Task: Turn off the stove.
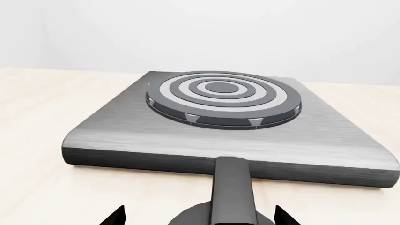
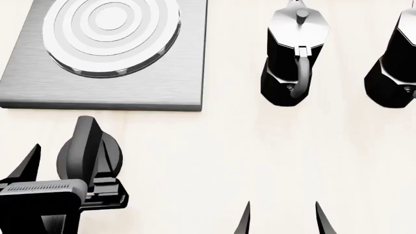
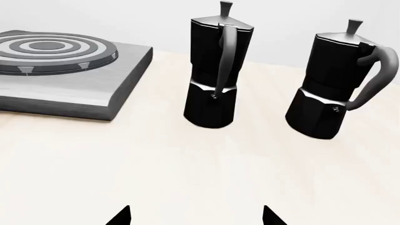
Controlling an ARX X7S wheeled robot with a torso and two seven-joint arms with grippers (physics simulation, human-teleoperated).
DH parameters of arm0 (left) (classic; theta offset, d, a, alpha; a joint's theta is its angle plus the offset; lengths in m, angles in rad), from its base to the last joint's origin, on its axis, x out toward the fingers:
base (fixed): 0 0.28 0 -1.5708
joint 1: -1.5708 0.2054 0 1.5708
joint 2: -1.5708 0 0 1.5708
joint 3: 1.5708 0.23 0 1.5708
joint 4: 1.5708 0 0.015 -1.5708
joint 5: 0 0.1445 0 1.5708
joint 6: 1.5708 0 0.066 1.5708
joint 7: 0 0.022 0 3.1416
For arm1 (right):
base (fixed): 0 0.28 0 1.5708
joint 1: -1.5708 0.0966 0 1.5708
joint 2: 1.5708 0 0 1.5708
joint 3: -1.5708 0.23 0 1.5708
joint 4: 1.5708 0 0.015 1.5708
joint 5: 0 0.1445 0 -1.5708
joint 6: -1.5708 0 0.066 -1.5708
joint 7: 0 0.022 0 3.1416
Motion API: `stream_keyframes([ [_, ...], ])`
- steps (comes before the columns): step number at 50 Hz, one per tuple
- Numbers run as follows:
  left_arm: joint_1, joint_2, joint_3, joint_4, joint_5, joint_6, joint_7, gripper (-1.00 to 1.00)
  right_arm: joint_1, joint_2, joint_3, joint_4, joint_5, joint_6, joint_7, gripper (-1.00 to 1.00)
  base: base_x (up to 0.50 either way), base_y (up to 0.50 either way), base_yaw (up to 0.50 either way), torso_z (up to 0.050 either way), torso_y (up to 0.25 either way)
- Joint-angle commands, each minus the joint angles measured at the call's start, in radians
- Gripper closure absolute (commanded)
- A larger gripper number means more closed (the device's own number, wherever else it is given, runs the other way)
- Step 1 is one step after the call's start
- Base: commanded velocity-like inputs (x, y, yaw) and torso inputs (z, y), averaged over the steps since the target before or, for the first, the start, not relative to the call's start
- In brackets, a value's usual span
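Observation:
The stove is a flat brushed-grey plate [image 2: 162, 83] with a round ringed burner [image 2: 110, 34], at the far left of the table. It also shows in the left wrist view [image 1: 125, 136] and in the right wrist view [image 3: 75, 93]. Its black round knob [image 2: 87, 151] lies on the table just in front of the plate, with its raised grip bar pointing at the plate [image 1: 233, 187]. My left gripper [image 2: 75, 163] is open, with one fingertip on each side of the knob [image 1: 200, 216] and not touching it. My right gripper [image 2: 283, 219] is open and empty over bare table [image 3: 198, 216].
Two black-and-silver moka pots stand upright to the right of the stove, one in the middle [image 2: 293, 63] [image 3: 216, 70] and one at the far right [image 2: 393, 68] [image 3: 337, 89]. The table top [image 2: 208, 161] is pale wood.

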State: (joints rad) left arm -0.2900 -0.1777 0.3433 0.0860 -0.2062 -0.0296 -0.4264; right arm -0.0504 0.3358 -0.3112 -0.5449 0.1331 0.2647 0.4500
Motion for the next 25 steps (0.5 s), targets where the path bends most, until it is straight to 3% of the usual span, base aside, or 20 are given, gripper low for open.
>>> stream_keyframes([
  [1, -0.006, -0.003, 0.001, -0.015, -0.004, 0.008, -0.007, -1.00, 0.002, 0.002, -0.003, 0.001, 0.003, 0.001, 0.003, -1.00, 0.00, 0.00, 0.00, 0.000, 0.000],
  [25, -0.015, -0.015, -0.010, -0.043, -0.013, 0.009, -0.033, -1.00, 0.006, 0.007, -0.009, 0.001, 0.009, 0.003, 0.008, -1.00, 0.00, 0.00, 0.00, 0.000, 0.000],
])
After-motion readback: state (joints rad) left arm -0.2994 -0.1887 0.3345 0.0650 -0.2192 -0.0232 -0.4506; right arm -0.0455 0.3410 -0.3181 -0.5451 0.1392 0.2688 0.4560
